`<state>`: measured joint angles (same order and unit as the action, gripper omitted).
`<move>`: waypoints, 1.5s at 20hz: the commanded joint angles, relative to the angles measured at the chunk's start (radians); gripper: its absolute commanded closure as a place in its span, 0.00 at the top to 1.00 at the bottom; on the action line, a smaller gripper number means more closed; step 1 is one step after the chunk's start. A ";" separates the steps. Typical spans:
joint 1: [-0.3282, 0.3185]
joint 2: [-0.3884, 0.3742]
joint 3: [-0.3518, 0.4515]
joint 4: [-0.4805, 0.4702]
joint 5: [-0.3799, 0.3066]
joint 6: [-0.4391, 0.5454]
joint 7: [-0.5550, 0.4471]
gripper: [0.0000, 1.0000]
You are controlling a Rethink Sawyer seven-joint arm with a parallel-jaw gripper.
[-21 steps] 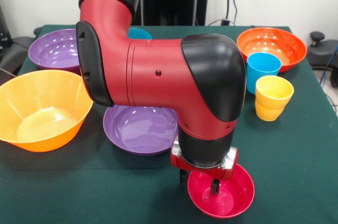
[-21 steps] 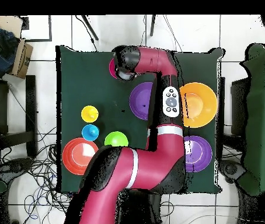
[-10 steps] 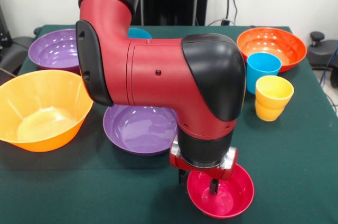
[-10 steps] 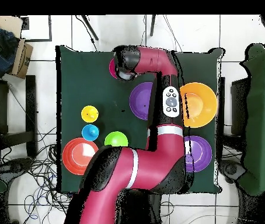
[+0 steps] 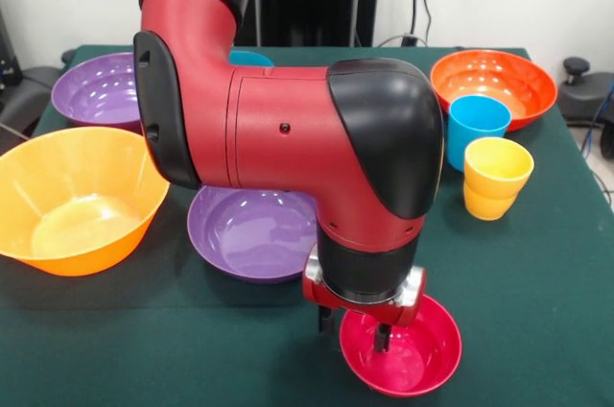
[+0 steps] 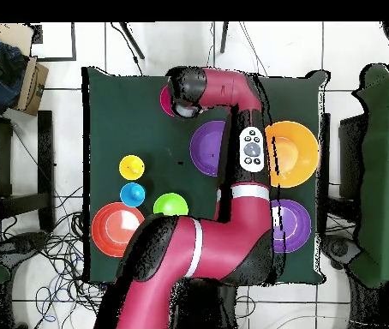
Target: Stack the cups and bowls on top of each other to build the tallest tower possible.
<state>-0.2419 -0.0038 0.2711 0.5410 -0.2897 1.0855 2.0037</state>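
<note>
In the front view, from the left: the yellow-orange bowl (image 5: pixel 72 198) sits at about nine o'clock of the table (image 5: pixel 537 282), a purple bowl (image 5: pixel 96 88) behind it at ten, and a second purple bowl (image 5: pixel 251 232) near the centre, partly under the arm (image 5: pixel 288 138). The gripper (image 5: pixel 357 328) hangs at about five o'clock, one finger (image 5: pixel 383 338) dipping inside the pink bowl (image 5: pixel 408 354) and another seeming to sit just outside its left wall, so the jaws appear to straddle that rim; whether they are pinching it I cannot tell. The bowl lies right of and below the gripper, open side up, resting on the cloth. Further right, at two o'clock, stand the blue cup (image 5: pixel 477 124), the yellow cup (image 5: pixel 497 177) and the orange bowl (image 5: pixel 494 83). The next move likely turns on the rim staying between the fingers.
</note>
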 commanded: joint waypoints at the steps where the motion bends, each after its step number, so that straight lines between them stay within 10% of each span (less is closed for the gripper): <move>1: 0.020 -0.030 0.020 0.024 -0.061 0.044 -0.256 1.00; 30: 0.030 -0.065 0.041 -0.019 -0.045 0.162 -0.247 1.00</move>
<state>-0.2359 -0.0686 0.2695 0.5411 -0.2907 1.1176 2.0037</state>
